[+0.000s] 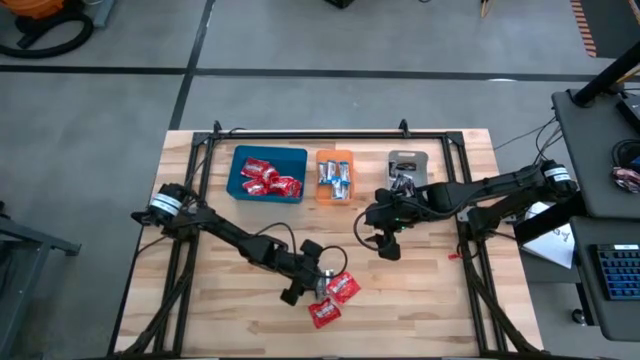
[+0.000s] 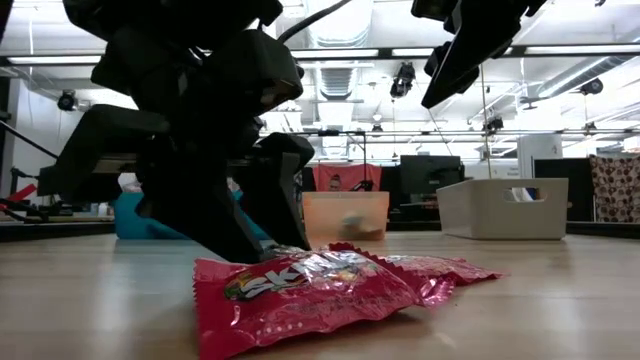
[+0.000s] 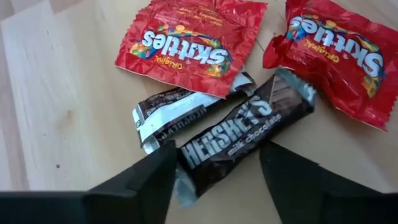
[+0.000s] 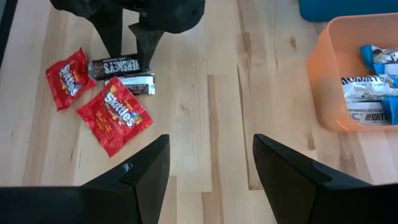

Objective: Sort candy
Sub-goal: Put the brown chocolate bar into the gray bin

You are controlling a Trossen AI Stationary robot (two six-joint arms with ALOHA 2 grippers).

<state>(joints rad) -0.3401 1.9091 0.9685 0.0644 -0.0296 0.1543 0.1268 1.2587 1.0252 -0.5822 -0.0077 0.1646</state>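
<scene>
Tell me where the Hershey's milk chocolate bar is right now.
The Hershey's bar lies on the table's front middle, between the open fingers of the left gripper, beside two red Skittles packs and another dark wrapped candy.

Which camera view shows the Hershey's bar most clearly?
The left wrist view: the Hershey's bar fills it, label readable, between the open left claw. The right wrist view shows it small and far. In the high and low views I cannot make it out.
</scene>
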